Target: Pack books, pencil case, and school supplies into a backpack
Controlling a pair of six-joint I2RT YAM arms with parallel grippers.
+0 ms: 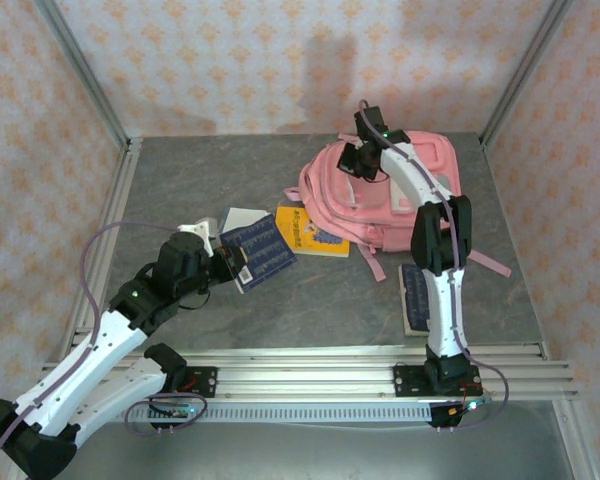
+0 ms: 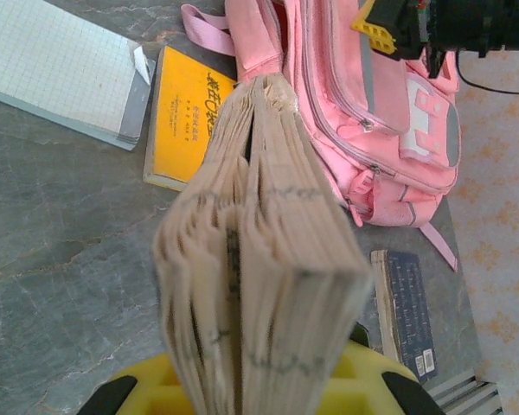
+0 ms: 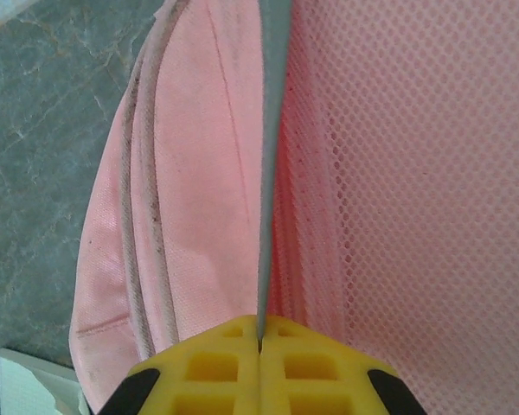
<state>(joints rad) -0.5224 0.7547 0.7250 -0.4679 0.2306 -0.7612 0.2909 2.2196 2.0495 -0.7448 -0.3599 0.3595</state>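
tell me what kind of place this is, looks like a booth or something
Probably a robot test cell dressed as a room rather than a real classroom: patterned wallpaper panels in metal framing close in a grey stone-look table, two arms are bolted to a rail at its near edge, and a pink backpack lies among books.

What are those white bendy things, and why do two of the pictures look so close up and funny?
They are two robot arms bolted to the table edge. One picture looks down from above. The other two come from small cameras on each arm's wrist, so everything looks huge.

The left gripper is shut on a dark navy book; its wrist camera sees the book's page edges right up close. The right gripper is pinched shut on a thin edge of the pink backpack, with pink fabric and mesh either side.

On the grey table lie a yellow book, a gridded pad and another navy book.
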